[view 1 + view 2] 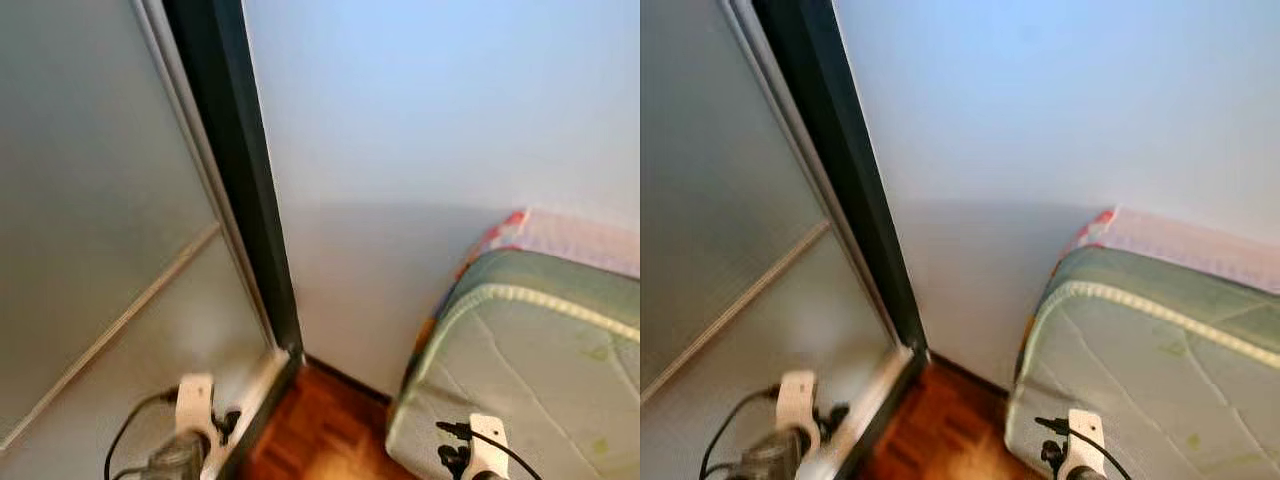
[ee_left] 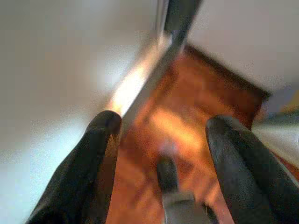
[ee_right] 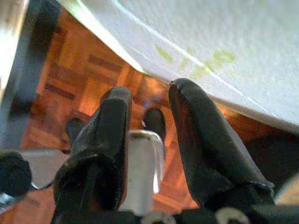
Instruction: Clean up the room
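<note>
Black fingers of the left gripper stand wide apart, with nothing between them but blurred wood floor far below. That picture is smeared, so the small dark shape between the fingers is hard to name; it may be the robot's own foot. Beside the left gripper runs a pale sliding door with a bright metal track at its base and a dark frame at its edge.

Right gripper hangs with its fingers parted by a narrow gap, holding nothing. Between them a silver part of the robot's leg shows, with dark feet on the parquet beneath. Just beside this gripper lies the mattress, its edge running slantwise past the fingertips without touching them.

From the head, both arms are cut off at the lower edge, only their white wrist parts and black cables showing. The mattress is pale grey-green, quilted, with a corded seam and faint yellowish stains, and stands against a plain white wall. A pink, patterned cloth peeks out behind its top. Its far end is out of frame.
</note>
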Controlling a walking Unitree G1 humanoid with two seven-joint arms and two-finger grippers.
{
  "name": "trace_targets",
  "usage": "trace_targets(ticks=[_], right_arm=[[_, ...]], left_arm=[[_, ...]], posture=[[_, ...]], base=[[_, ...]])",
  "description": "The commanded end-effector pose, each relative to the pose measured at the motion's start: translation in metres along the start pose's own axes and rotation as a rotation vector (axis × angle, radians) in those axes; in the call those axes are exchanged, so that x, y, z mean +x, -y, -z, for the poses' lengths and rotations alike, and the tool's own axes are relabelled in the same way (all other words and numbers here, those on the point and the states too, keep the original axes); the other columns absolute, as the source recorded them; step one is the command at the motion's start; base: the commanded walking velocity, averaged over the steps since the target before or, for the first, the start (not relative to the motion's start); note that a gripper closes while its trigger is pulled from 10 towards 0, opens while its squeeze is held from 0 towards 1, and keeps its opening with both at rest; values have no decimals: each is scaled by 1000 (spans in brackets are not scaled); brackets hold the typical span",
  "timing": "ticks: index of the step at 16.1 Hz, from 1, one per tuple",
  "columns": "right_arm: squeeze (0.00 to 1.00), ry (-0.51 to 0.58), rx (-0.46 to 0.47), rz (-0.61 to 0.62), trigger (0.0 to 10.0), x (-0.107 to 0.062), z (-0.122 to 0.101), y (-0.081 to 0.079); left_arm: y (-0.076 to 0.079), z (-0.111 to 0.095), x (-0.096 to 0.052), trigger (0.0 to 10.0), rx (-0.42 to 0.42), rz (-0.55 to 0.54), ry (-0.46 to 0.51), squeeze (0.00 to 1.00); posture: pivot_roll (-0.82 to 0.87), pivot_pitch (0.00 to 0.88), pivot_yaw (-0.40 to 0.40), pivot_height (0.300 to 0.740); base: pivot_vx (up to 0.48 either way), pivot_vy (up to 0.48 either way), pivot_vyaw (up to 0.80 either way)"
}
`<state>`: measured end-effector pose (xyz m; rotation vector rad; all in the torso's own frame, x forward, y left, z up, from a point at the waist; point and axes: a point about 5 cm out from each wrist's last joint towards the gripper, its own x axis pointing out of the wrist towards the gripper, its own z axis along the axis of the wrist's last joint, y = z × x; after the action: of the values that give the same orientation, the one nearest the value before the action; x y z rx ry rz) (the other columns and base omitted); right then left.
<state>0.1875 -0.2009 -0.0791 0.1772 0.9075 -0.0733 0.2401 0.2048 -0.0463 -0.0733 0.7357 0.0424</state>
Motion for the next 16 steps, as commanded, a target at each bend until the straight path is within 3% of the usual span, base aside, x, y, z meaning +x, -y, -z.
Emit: trace_targets(ticks=[1,16], right_arm=[[0,-33,23,9,10000,-2,10,2],[0,-45,26,19,10000,-2,9,3]], left_arm=[[-3,26,-6,10000,-20,-12,-93,0],[-2,25,-5,10000,-26,-10,-109,0]], posture=[[-67,0,57,740],[-75,0,48,740]], base=[[0,0,0],[0,0,0]])
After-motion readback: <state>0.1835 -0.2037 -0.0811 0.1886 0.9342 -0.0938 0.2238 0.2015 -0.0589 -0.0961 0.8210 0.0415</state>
